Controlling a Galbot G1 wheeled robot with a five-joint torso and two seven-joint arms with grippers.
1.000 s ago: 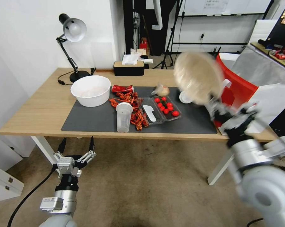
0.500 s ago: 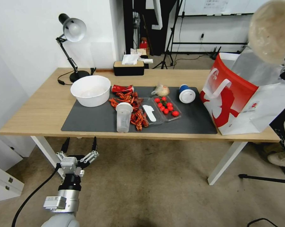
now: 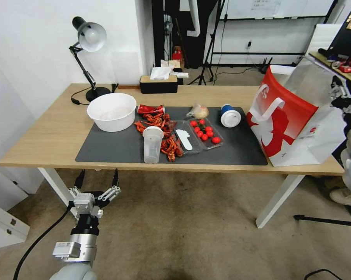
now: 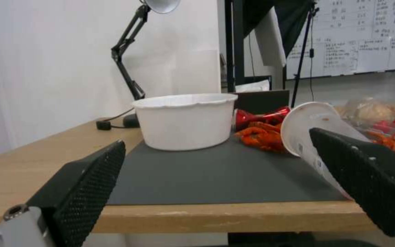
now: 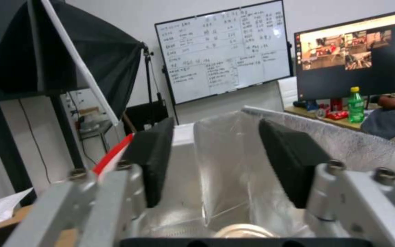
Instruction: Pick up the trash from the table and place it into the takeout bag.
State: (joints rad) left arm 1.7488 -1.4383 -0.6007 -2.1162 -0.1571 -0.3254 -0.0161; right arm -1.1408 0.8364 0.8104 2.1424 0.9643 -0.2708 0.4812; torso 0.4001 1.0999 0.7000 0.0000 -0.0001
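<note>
takeout bag mouth open upward, clear plastic cup on its side beside crowded scraps, front mat bare

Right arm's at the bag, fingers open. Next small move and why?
Probably lift the right gripper clear of the bag: its fingers are open and the bowl lies inside. The blue cup is the nearest trash left.

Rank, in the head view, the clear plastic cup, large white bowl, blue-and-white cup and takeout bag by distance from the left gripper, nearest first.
From the left gripper, open below the table's front edge:
1. Clear plastic cup, near the mat's front.
2. Large white bowl, farther back on the mat's left.
3. Blue-and-white cup, on its side toward the right.
4. Takeout bag, at the table's right end.
</note>
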